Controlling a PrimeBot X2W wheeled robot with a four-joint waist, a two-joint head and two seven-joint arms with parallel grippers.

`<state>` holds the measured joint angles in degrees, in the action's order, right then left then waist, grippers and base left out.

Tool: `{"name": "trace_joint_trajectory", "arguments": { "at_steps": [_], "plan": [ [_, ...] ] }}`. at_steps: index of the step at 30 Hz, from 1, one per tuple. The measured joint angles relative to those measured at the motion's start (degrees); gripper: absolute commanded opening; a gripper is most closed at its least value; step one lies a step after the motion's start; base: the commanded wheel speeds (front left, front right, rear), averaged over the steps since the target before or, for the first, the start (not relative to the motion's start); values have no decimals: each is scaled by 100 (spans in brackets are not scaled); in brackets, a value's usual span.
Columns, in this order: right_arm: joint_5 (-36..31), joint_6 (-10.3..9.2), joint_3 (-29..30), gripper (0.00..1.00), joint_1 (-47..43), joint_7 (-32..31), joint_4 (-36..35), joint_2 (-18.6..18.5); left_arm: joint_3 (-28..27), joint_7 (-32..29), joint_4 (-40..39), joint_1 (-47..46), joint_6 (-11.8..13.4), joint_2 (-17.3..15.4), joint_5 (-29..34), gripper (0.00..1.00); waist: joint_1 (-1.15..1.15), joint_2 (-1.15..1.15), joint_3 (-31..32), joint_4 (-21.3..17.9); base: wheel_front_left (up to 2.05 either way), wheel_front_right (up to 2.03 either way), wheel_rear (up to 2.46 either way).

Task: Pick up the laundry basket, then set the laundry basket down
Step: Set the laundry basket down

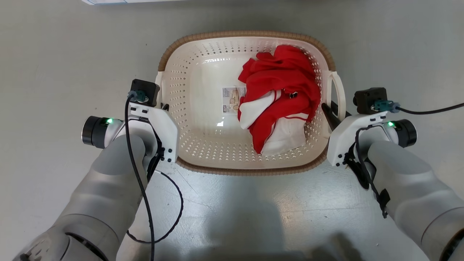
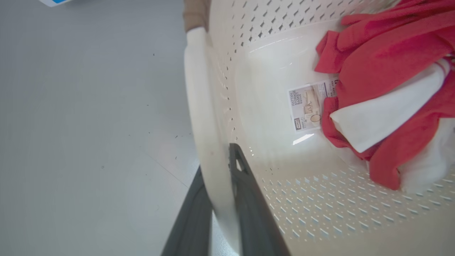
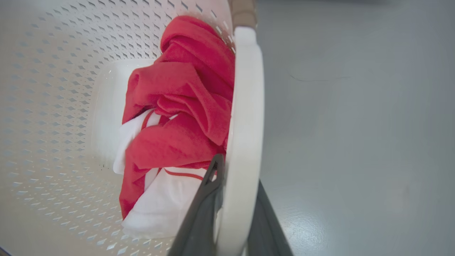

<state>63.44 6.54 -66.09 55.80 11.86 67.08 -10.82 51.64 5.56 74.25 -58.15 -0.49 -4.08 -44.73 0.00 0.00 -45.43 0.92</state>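
L pincer [image 2: 217, 167] is pinching laundry basket's [image 1: 246, 34] L loop handle [image 2: 199, 106], nearly closed; R pincer [image 3: 238, 174] is pinching R loop handle [image 3: 247, 106]; red-white garment [image 1: 282, 83] is lying inside, frame's centre-right.

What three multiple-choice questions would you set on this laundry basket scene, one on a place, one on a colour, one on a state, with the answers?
1. Where in the laundry basket does the red and white clothing lie?
A) on the robot's left side
B) on the robot's right side
C) draped over the front edge

2. What colour is the basket's rim?
A) blue
B) black
C) brown

3. How do the left tool and the right tool stand?
A) each closed on a side handle
B) both open above the clothing
C) both wide open, apart from the basket

Answers:
1 B: the head view shows the clothing piled against the right wall.
2 C: a brown woven-look band runs round the top.
3 A: each wrist view shows dark fingers on either side of a white handle.
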Motion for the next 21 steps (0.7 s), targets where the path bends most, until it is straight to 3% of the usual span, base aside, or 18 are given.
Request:
{"name": "trace_joint_trajectory", "arguments": {
  "at_steps": [9, 10, 11, 12, 21],
  "plan": [
    [103, 2, -79, 0, 96, 60, 46, -26, -12, 10, -3, -27, 41, 7, -41, 0, 0, 0, -81, 18, 0, 0, 0],
    [120, 7, -68, 44, 108, 78, 82, -20, -16, 26, -7, -31, 56, 18, -65, 35, 0, 0, -94, 20, 0, 0, 0],
    [120, 16, -65, 100, 135, 114, 125, -14, -11, 22, -9, -35, 59, 23, -64, 84, 0, 0, -106, 22, 0, 0, 0],
    [116, 59, -53, 100, 248, 180, 202, -5, -38, 14, -9, -35, 170, 32, -77, 100, 0, 0, -131, 29, 0, 0, 0],
    [-126, 59, 276, 100, 435, 235, 252, 48, -64, 25, -8, -98, 301, 33, -120, 100, 0, 0, -203, -1, 0, 0, 0]
  ]
}}
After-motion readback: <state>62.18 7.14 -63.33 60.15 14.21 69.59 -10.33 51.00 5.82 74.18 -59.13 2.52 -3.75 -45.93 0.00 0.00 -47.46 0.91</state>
